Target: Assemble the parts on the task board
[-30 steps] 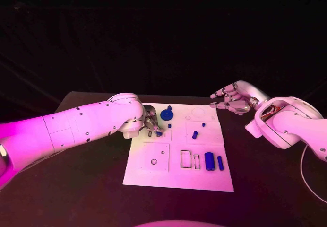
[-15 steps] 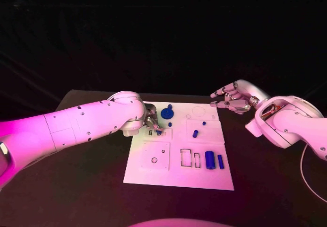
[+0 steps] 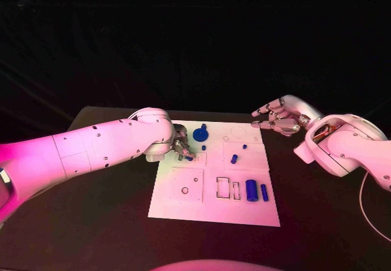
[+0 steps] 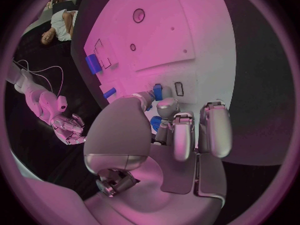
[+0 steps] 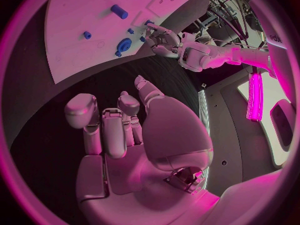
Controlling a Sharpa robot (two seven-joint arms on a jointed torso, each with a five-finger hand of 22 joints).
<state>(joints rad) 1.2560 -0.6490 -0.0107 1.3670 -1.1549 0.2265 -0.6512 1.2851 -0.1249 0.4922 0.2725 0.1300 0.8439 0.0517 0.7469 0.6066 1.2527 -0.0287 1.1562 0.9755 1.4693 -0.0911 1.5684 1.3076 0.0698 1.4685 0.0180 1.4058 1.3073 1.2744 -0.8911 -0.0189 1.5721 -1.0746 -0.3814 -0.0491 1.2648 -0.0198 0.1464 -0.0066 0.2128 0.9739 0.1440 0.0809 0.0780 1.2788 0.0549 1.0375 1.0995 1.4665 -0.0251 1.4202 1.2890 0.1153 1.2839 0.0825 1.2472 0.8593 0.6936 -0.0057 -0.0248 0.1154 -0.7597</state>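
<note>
L hand (image 3: 181, 148) pinches small blue part (image 4: 157, 92) at task board (image 3: 213, 210) upper left; R hand (image 3: 276, 119) upper right, fingers curled, holding nothing.

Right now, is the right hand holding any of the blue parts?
No, the right hand hangs over the dark table beyond the white board's far right corner with nothing in its fingers.

1. The left hand (image 4: 178, 135) looks like smooth, satin silver metal with glossy highlights.
2. Under its fingertips, the task board (image 3: 244, 209) is a flat, matt white plate.
3. Beside those fingertips, the small blue part (image 4: 158, 91) looks like smooth plastic.
4. The right hand (image 5: 119, 130) shows the same polished metal, over a matt black table (image 3: 106, 226).
</note>
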